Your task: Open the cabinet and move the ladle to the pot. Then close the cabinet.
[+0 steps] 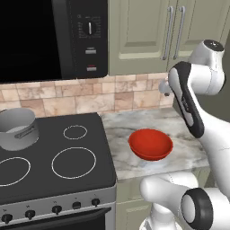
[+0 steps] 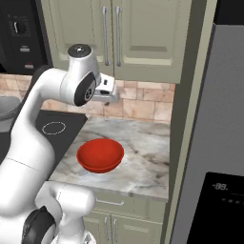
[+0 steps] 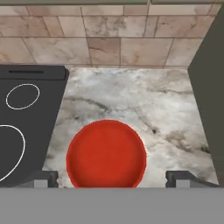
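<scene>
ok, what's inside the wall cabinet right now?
Can't tell: both doors of the cabinet are shut, hiding the inside. Visible are its two silver handles.

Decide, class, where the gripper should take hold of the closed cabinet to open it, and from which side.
Probably a long vertical silver bar handle on the cabinet, from the front with open jaws either side of it. The handles stand proud at the doors' meeting edges. The gripper hangs below, open.

Both base views look forward and down from behind the arm, sharing the red bowl mid-frame on the worktop; hand view looks down closer.
</scene>
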Motion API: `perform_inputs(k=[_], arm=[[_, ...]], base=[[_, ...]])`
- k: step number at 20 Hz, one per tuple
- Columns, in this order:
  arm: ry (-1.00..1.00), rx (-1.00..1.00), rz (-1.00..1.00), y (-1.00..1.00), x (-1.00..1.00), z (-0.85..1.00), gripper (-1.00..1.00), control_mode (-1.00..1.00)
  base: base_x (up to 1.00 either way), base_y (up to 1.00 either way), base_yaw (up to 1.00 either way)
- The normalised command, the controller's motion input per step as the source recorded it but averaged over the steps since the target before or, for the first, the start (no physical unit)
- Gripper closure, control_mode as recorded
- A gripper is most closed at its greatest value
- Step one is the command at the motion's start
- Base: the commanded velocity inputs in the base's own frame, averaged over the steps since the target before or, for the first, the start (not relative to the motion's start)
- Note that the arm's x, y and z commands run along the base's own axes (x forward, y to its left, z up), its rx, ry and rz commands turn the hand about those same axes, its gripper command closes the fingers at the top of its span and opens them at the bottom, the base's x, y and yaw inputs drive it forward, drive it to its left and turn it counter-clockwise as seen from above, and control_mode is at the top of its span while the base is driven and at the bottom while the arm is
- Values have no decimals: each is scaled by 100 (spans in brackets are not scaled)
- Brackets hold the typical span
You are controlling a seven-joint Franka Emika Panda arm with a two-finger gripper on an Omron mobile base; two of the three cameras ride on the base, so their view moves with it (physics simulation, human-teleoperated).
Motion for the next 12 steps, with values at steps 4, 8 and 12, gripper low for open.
perform_inputs(k=[4,8,12], arm=[[-32,-1,-7,-50,0,60,-100,-100],[-16,0,-10,-12,13,50,-100,-100],[-14,0,-10,-15,6,50,-100,-100]], base=[[0,0,0],[0,0,0],[0,0,0]])
